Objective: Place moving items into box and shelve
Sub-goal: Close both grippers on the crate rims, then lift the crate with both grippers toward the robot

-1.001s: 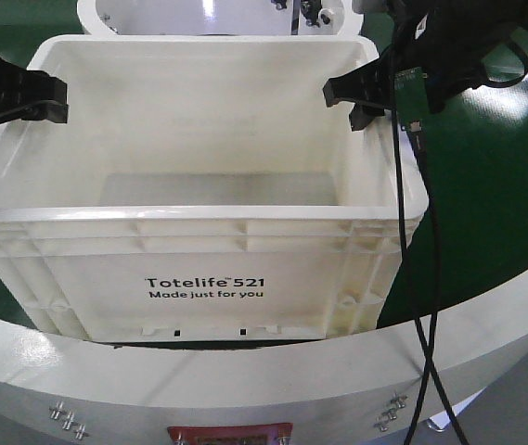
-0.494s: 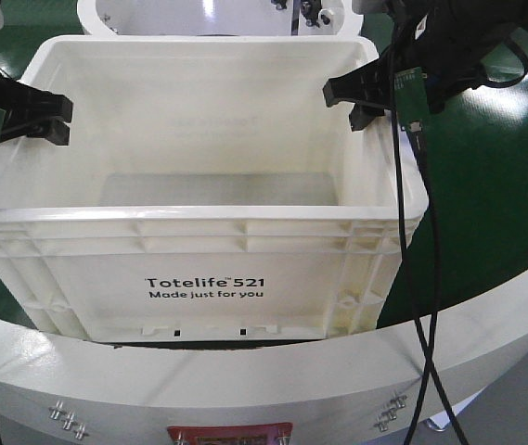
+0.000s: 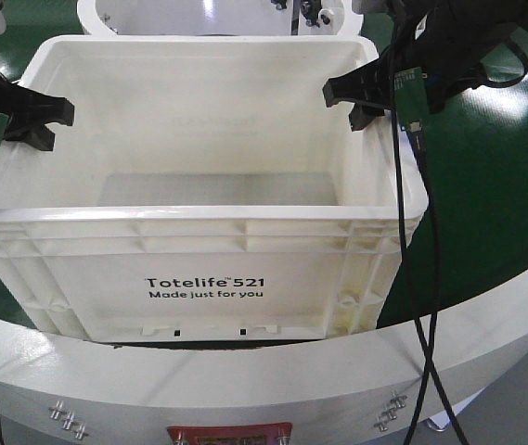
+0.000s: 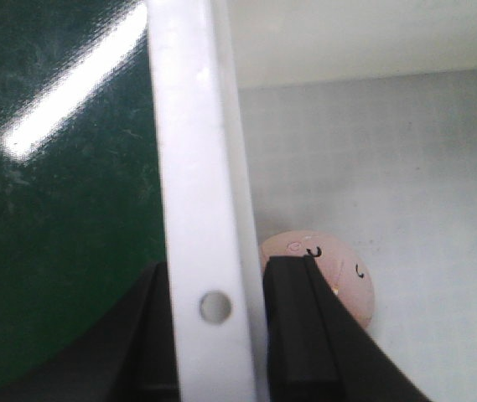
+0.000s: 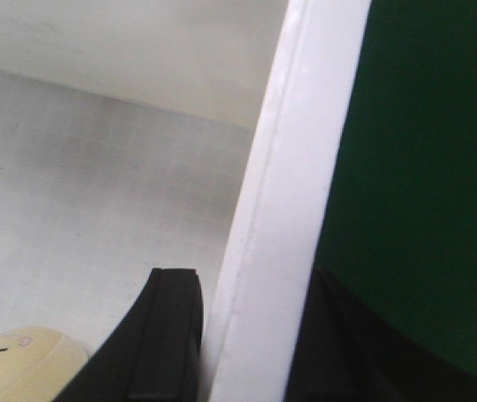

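Box (image 3: 199, 215) rim tight in left claw (image 4: 219, 272), right claw (image 5: 251, 276); pink lump (image 4: 339, 272), yellow lump (image 5: 28, 364) half-hidden.

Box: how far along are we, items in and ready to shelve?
Done: pink item and yellow item lie inside the box. In hand: left gripper and right gripper straddle its side walls; firm clamping unclear. Left: lifting and shelving; it sits on the dark green table top.

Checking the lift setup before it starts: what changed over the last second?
The left gripper shifted lower in the front view and slightly inward at the box's left rim, jaws astride it. The right gripper, astride the right rim, and the box stayed put.
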Robot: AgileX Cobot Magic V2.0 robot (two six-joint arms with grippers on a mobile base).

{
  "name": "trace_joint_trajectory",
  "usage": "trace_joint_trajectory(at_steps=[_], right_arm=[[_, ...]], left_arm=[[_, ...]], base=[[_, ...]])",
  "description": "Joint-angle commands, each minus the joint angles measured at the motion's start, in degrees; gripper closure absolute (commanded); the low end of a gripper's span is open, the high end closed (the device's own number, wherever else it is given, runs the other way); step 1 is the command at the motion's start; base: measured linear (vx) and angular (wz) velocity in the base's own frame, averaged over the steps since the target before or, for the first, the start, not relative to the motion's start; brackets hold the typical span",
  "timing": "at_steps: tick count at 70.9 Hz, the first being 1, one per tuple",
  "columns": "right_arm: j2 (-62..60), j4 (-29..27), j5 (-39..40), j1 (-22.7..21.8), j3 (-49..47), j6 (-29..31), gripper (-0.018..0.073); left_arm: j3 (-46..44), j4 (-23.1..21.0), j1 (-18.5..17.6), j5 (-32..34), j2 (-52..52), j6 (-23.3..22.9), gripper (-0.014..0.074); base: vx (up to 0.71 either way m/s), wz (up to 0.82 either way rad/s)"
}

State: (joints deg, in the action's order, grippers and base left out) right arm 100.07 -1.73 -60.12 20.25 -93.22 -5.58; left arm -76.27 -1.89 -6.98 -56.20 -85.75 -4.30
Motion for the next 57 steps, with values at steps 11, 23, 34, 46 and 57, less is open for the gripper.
trace_joint_trajectory(at_steps=[11, 23, 34, 46, 57], right_arm=[[-2.9, -1.4, 4.1, 0.1, -1.9, 3.1, 0.0566], [-3.8, -1.3, 5.2, 0.1, -2.3, 3.1, 0.0566], [-4.7, -1.1, 6.0, 0.1, -2.3, 3.1, 0.0566], [-4.8, -0.7, 7.2, 0.1, -2.3, 3.1, 0.0566], [-4.8, -0.2, 8.2, 0.1, -2.3, 3.1, 0.0566]], left_arm=[[-1.9, 0.6, 0.0, 4.3, 2.6, -0.1, 0.0605], [-1.9, -0.5, 0.0, 5.9, 3.8, -0.1, 0.0605], [-1.9, -0.9, 0.0, 9.2, 4.7, -0.1, 0.0603], [-1.9, -0.9, 0.0, 10.3, 4.8, -0.1, 0.0603], [-1.9, -0.8, 0.0, 11.5, 4.8, 0.3, 0.0603]], base=[[0.00, 0.00], [0.00, 0.00], [0.00, 0.00], [0.00, 0.00], [0.00, 0.00]])
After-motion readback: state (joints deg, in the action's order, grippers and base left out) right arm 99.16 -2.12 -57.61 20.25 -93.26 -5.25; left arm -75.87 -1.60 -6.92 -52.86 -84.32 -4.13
